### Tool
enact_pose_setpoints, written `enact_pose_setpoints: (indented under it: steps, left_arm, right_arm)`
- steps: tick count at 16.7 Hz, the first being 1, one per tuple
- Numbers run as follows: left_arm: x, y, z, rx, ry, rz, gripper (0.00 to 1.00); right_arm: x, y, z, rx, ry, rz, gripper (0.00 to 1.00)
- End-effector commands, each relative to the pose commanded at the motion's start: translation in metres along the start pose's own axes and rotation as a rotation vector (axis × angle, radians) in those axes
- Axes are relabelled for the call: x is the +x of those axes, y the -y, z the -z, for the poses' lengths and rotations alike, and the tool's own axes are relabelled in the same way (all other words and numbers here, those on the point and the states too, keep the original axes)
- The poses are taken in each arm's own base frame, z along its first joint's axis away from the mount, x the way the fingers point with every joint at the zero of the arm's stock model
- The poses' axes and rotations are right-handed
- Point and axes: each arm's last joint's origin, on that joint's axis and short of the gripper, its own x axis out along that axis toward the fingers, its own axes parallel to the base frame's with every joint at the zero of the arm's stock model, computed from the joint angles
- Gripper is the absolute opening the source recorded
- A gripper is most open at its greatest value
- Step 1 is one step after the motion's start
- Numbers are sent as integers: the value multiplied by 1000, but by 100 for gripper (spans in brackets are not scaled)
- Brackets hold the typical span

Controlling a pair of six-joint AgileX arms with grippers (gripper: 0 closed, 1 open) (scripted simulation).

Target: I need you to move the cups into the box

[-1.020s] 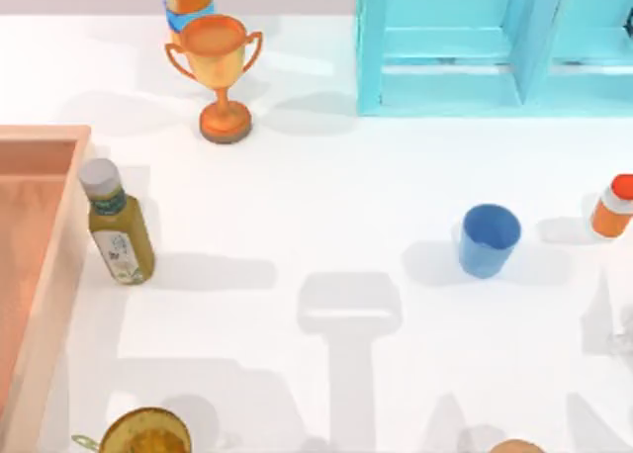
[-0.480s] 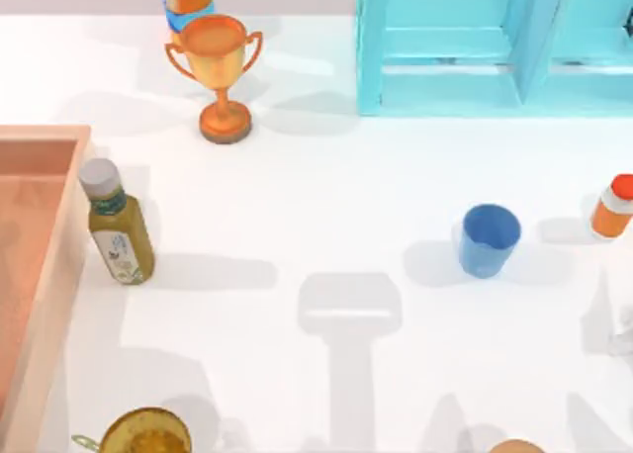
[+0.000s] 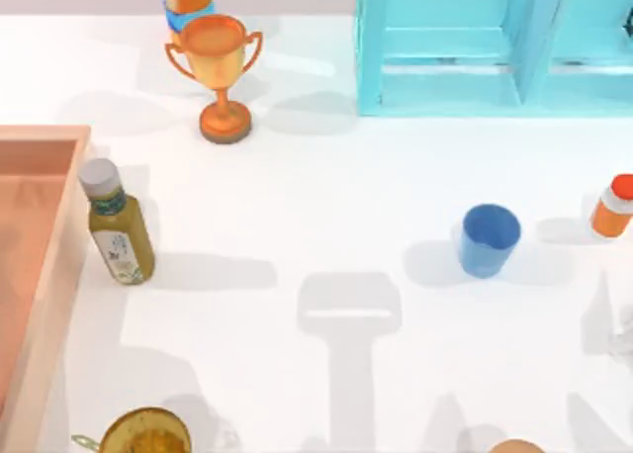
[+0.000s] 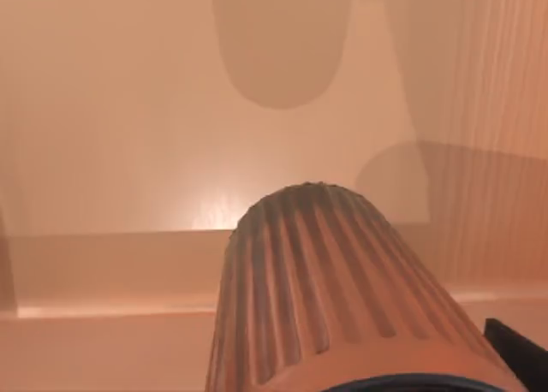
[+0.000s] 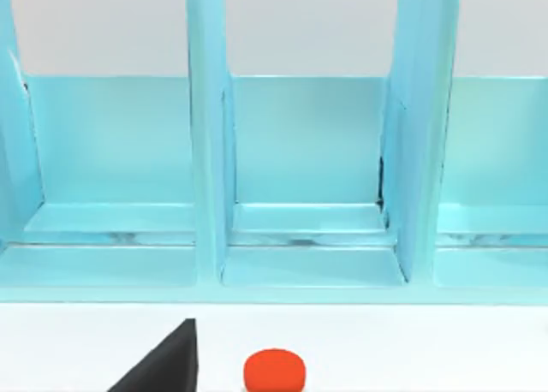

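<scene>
My left hand shows one dark finger at the lower right edge; its wrist view has a ribbed brown cup [image 4: 334,298] close to the lens over the box [image 4: 128,109] floor, so I cannot tell the grip. Of my right hand, one dark finger [image 5: 163,362] shows, facing the turquoise cabinet [image 5: 300,178]. The blue cup [image 3: 489,239] stands upright on the tabletop [image 3: 326,196], well apart from the box [image 3: 40,275] cut off at left.

No legible text or labels
</scene>
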Motion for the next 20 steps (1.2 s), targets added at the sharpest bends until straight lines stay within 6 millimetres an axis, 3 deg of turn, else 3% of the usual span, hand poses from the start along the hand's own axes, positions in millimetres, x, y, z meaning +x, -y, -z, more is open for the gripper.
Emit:
enact_pose_setpoints:
  steps: [10,20]
  left_arm:
    - [0,0,0,0,0,0,98]
    - [-1,0,0,1,0,0,100]
  right_arm:
    - [0,0,0,0,0,0,100]
    - [0,0,0,0,0,0,100]
